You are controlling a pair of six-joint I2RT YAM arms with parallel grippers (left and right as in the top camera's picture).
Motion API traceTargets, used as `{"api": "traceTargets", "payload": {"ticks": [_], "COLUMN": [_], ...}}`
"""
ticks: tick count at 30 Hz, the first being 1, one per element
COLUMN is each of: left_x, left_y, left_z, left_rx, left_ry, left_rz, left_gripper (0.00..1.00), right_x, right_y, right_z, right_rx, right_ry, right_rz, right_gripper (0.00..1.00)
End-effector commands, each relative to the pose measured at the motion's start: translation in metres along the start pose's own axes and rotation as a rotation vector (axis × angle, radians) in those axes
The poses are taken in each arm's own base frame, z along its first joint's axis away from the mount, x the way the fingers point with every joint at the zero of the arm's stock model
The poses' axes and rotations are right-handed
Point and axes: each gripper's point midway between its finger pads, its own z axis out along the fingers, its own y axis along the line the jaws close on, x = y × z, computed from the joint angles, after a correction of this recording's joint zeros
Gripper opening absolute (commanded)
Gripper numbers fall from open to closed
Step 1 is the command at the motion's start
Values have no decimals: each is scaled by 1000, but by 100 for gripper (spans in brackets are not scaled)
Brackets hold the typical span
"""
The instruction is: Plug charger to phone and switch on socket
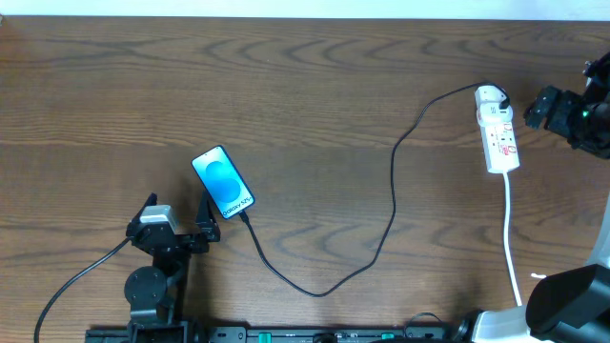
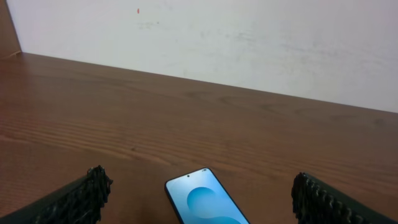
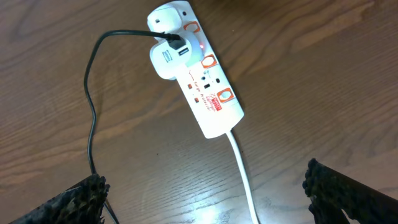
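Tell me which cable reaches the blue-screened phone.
The thin black cable, running from the white power strip to the blue-screened phone; the thick white cord leads off elsewhere.

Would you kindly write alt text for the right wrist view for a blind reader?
A white power strip lies diagonally on a wooden table, an adapter plugged in near its far end with a black cable trailing to the lower left. The right end effector is open, its fingers framing the bottom corners.

Blue-screened phone (image 1: 224, 181) lying face-up, thin black charger (image 1: 394, 200) running from its end to white socket (image 1: 498, 131)
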Motion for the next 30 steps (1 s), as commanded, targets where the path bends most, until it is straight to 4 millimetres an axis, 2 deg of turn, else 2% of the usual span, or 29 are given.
{"api": "traceTargets", "payload": {"ticks": [1,7,17,22,30], "left_x": [15,15,15,15,15], "left_y": [-3,-3,-3,-3,-3], "left_z": [0,0,0,0,0], "left_rx": [24,24,24,24,24], "left_ry": [50,50,50,50,50], "left_rz": [-17,-17,-17,-17,-17], "left_gripper": [95,95,95,96,95], "right_x": [-5,-7,-13,5,51], "right_y": [2,5,40,59,82], "right_z": [-8,-8,-5,-3,6], "right_rx": [-8,-22,-96,-136,-216], "right_ry": [-23,-32,-162,-265,-460], "right_rz": [10,8,-83,-145,-242], "right_gripper": [99,99,99,99,99]}}
